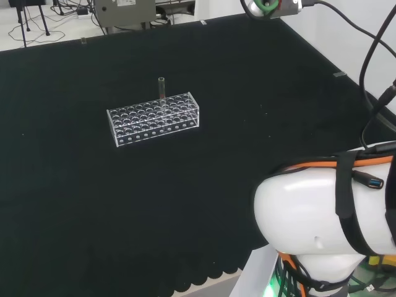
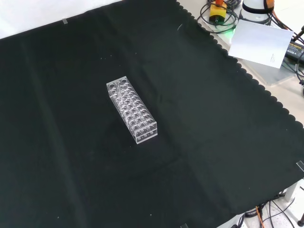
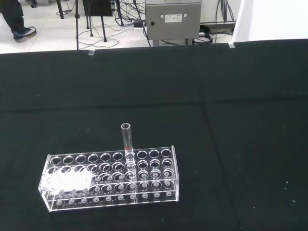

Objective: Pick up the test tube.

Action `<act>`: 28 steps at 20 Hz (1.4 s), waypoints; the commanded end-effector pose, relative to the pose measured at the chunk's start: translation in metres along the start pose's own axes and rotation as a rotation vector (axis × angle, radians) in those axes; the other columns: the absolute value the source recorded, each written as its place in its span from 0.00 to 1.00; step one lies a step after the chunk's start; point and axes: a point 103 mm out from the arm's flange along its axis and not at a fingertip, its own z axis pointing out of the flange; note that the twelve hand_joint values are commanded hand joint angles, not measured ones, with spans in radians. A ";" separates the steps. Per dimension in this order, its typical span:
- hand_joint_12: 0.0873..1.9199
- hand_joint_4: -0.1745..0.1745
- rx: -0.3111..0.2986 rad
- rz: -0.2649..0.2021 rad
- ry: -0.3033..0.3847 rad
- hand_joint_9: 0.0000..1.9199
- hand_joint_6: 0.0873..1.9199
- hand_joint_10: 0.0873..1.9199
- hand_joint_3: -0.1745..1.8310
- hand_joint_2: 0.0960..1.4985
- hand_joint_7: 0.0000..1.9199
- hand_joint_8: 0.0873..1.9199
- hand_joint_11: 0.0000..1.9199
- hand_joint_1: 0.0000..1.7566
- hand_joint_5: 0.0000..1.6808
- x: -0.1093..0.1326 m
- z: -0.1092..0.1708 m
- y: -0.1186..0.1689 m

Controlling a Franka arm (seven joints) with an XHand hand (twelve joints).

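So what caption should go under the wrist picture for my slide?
A single clear test tube stands upright in a clear plastic rack on the black cloth.

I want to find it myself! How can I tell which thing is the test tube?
Look at the black cloth covering the bench and find the clear plastic rack full of round holes. One thin clear glass test tube stands upright in a hole along its far row in the head view, the lone thing poking above the rack.

In the front view the test tube (image 2: 115,88) is barely discernible within the clear rack (image 2: 132,109); the arm's white link (image 1: 322,216) is cut off at the head view's lower right.
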 end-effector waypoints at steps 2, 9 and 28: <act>0.75 0.28 -0.008 -0.005 -0.009 0.06 0.11 0.50 0.34 0.44 0.03 0.45 0.00 0.39 0.08 0.002 0.000 0.002; 0.75 0.28 0.008 -0.031 0.004 0.03 0.04 0.51 0.31 0.46 0.00 0.45 0.00 0.38 0.09 0.006 0.002 0.015; 0.79 0.14 0.096 -0.161 0.014 0.22 0.05 0.48 0.36 0.41 0.20 0.47 0.09 0.49 0.21 0.043 0.035 0.104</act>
